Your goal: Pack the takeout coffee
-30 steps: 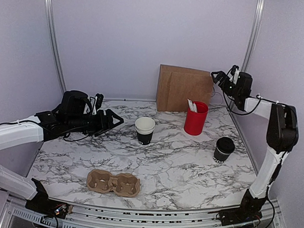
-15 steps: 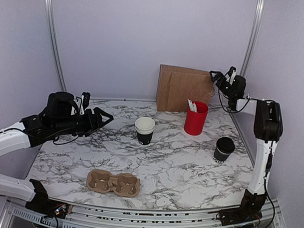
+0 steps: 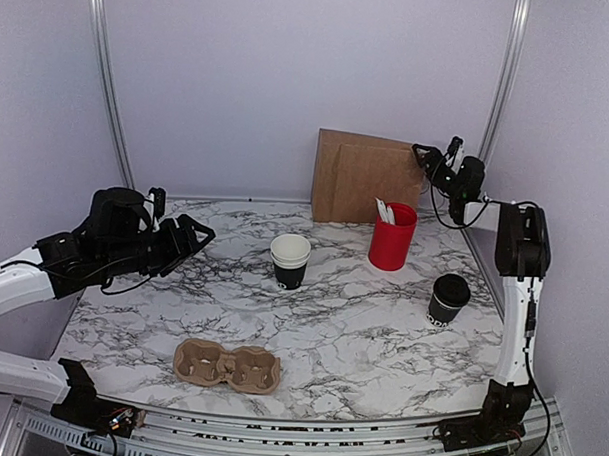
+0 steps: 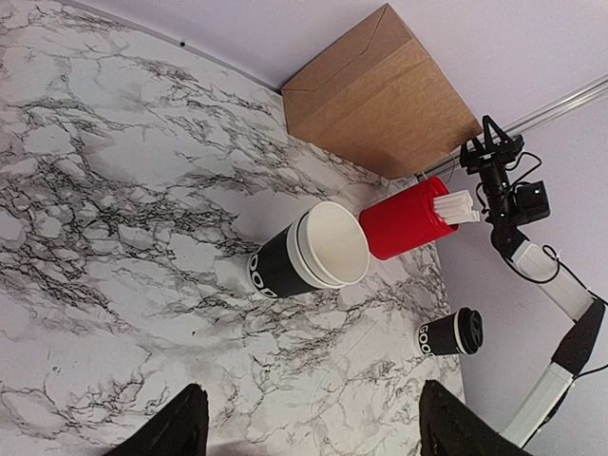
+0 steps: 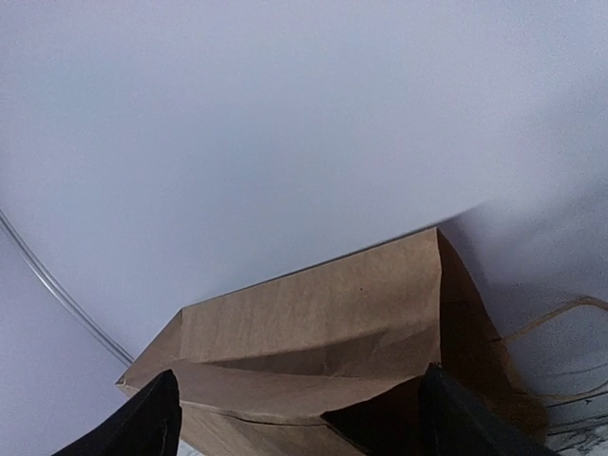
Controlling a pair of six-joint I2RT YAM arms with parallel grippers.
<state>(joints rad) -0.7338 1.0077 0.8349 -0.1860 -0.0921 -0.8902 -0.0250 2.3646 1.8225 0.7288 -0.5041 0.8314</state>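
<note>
Brown paper bag (image 3: pixel 361 180) at counter (image 3: pixel 381 341) back edge; right gripper (image 5: pixel 299 380) spread at its top corner, contact unclear. Left gripper (image 4: pixel 313 399) released, empty. Bag-opening step; next: pinch rim, pull.

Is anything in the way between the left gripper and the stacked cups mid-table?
Nothing visible does. Only bare marble tabletop lies between the open left gripper and the stacked cups; the red cup stands to their right and the cup carrier toward the front edge.

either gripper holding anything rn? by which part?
Nothing held. Left gripper open, empty; right gripper open at the paper bag's top corner.
</note>
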